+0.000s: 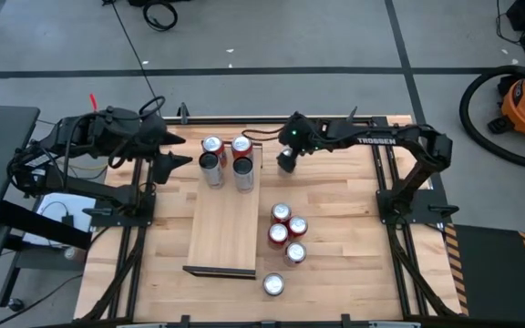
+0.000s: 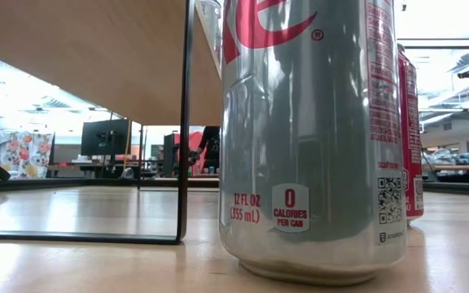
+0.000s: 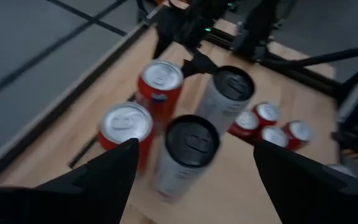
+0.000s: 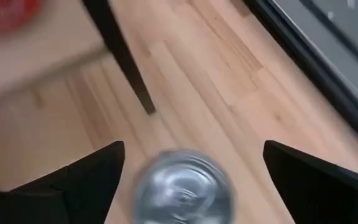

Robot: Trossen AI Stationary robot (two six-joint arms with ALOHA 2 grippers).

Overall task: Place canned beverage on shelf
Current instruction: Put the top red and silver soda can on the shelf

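Observation:
The shelf (image 1: 226,228) is a pale board raised lengthwise above the table on dark legs. At its far end stand two red cans (image 1: 211,146) and two silver cans (image 1: 244,173), upright on their bases. My left gripper (image 1: 182,150) hovers open just left of them; in its wrist view the cans (image 3: 188,149) lie beyond its spread fingers (image 3: 196,144). My right gripper (image 1: 286,162) is open beside the shelf's far right corner. Between its fingers (image 4: 194,149), touching neither, shows a silver can's top (image 4: 182,186), over the tabletop next to the shelf's dark leg (image 4: 126,62).
Several more cans (image 1: 286,232) stand grouped on the tabletop right of the shelf, and one (image 1: 272,284) stands alone near the front edge. The low view is filled by a silver can (image 2: 312,138), with a red one (image 2: 409,130) behind it and the shelf's dark leg (image 2: 187,122) to its left.

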